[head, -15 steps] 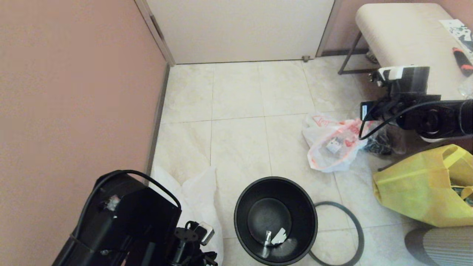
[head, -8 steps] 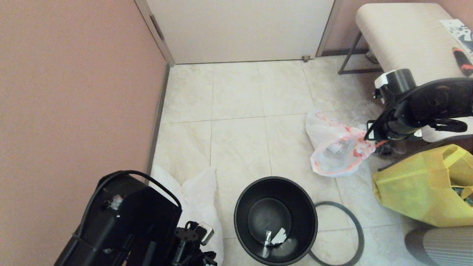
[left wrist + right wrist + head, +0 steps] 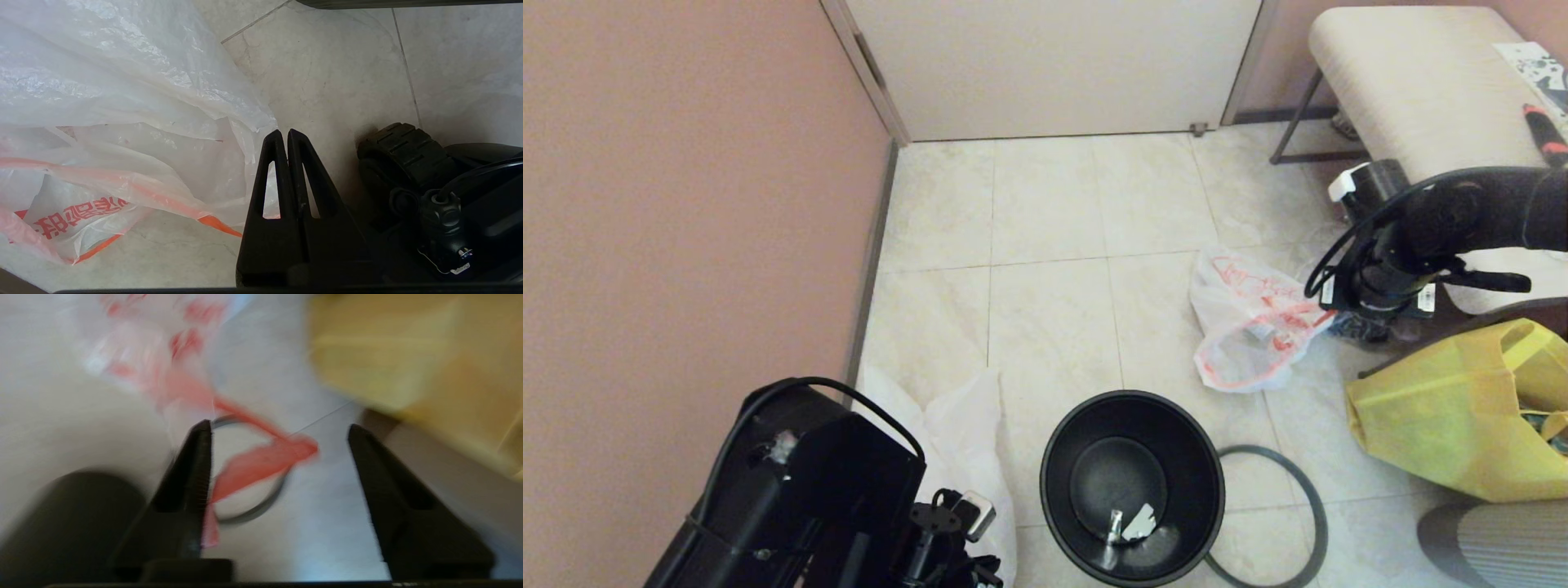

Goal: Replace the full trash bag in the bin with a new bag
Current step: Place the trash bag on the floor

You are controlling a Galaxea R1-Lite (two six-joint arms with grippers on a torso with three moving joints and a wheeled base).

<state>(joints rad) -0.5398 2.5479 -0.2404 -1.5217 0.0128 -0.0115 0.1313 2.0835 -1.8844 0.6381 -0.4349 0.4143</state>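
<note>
At near edge of floor, left gripper (image 3: 288, 136) parked low, fingers pressed together, empty, beside limp new bag (image 3: 964, 433). Next to it, bin (image 3: 1131, 486) stands unlined, few scraps at bottom; dark grey rim hoop (image 3: 1307, 490) lies on tile touching its right side. Beyond, full trash bag (image 3: 1245, 327) slumped on floor, orange handle loose. Right gripper (image 3: 278, 457) just beside it, fingers spread wide, gripping nothing. Yellow tote bag (image 3: 1454, 425) at right.
</note>
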